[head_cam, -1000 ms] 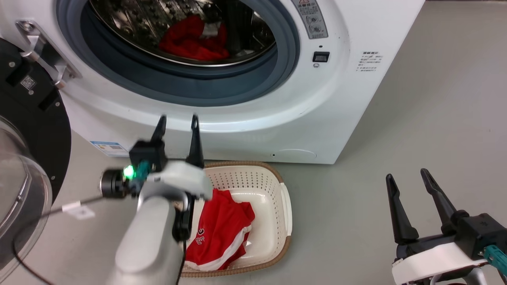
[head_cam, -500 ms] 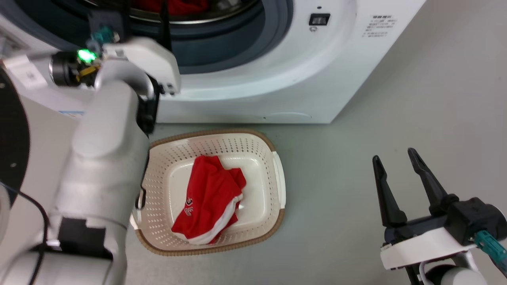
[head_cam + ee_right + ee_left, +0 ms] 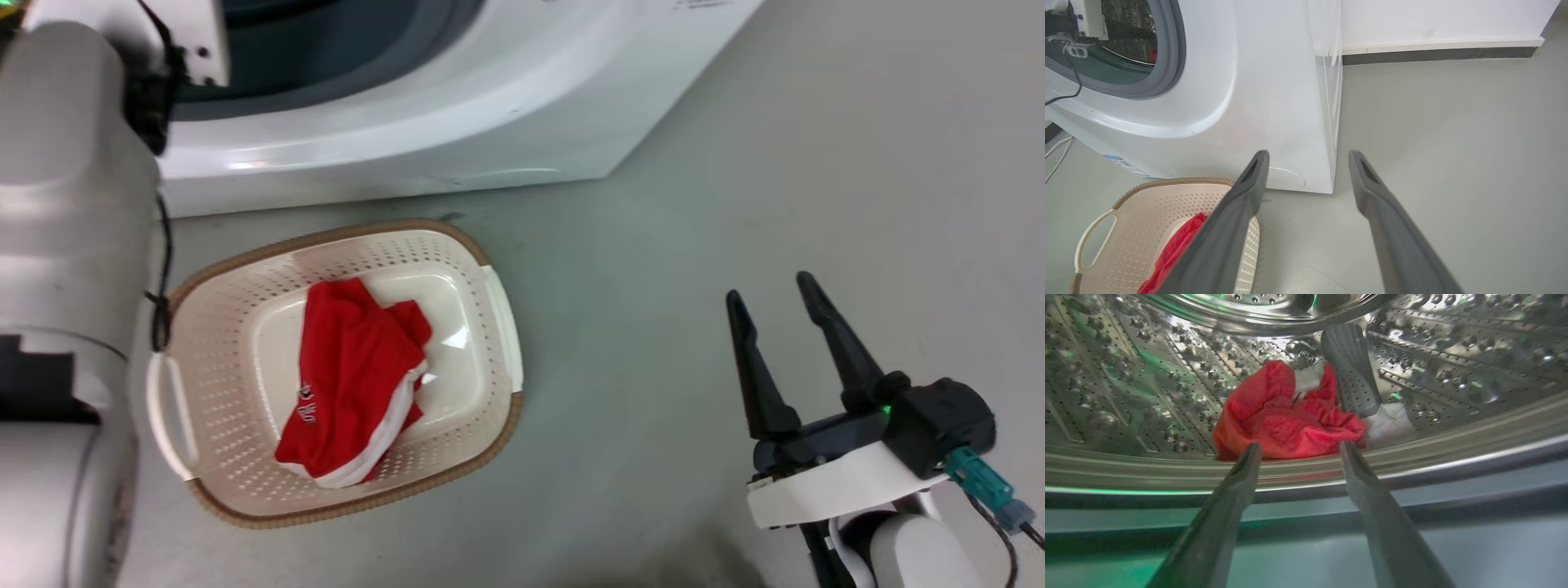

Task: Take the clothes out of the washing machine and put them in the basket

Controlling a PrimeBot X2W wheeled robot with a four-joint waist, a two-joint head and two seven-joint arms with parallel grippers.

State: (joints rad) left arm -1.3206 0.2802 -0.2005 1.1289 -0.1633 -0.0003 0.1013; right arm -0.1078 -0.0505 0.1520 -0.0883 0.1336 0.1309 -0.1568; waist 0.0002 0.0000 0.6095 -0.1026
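A crumpled red garment [image 3: 1286,416] with a white patch lies on the perforated steel drum floor of the washing machine [image 3: 392,139]. My left gripper [image 3: 1299,447] is open at the drum's lip, its fingertips just short of that garment with nothing between them. Another red garment [image 3: 351,384] with white trim lies in the cream basket [image 3: 490,310] on the floor in front of the washing machine [image 3: 1274,94]. My right gripper [image 3: 771,287] hangs open and empty over the floor, right of the basket [image 3: 1126,212]; the red garment [image 3: 1175,253] shows beside its finger.
A grey drum paddle [image 3: 1349,367] rises just behind and right of the garment in the drum. My left forearm [image 3: 65,269] stands at the left, beside the basket. Bare grey floor [image 3: 735,163] stretches right of the washing machine, to a wall skirting [image 3: 1437,53].
The head camera has tilted down and swung, so the porthole has slid off the top. My left arm has reached forward to the drum opening. The right gripper stays open.
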